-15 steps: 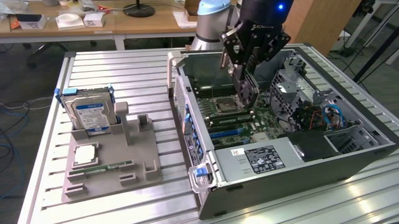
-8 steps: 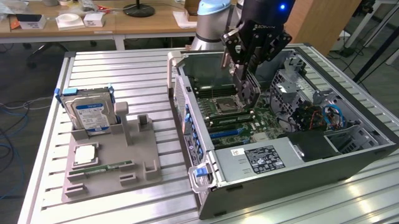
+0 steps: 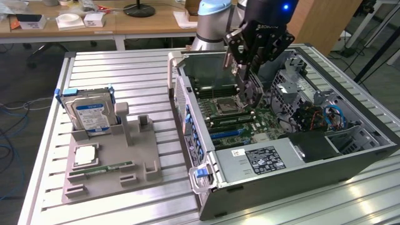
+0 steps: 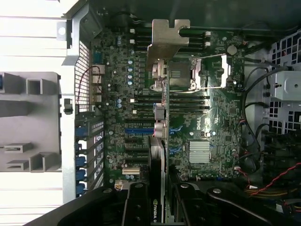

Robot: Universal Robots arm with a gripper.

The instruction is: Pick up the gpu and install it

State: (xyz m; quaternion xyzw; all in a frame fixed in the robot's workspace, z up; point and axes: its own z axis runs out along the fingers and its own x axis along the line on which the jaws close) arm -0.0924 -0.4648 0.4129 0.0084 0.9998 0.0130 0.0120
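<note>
Claw [image 3: 245, 68] clamped on the gpu [image 3: 253, 93], which hangs on edge below its fingers [image 4: 136, 207] inside the open computer case [image 3: 350, 154], over the motherboard [image 3: 234, 119]. From the wrist the card runs edge-on away from the claw, its silver bracket [image 4: 168, 40] at the far end. Well apart, a hard drive [image 3: 91, 115] stands in a grey holder [image 3: 125, 161] on the table [image 3: 125, 70]
</note>
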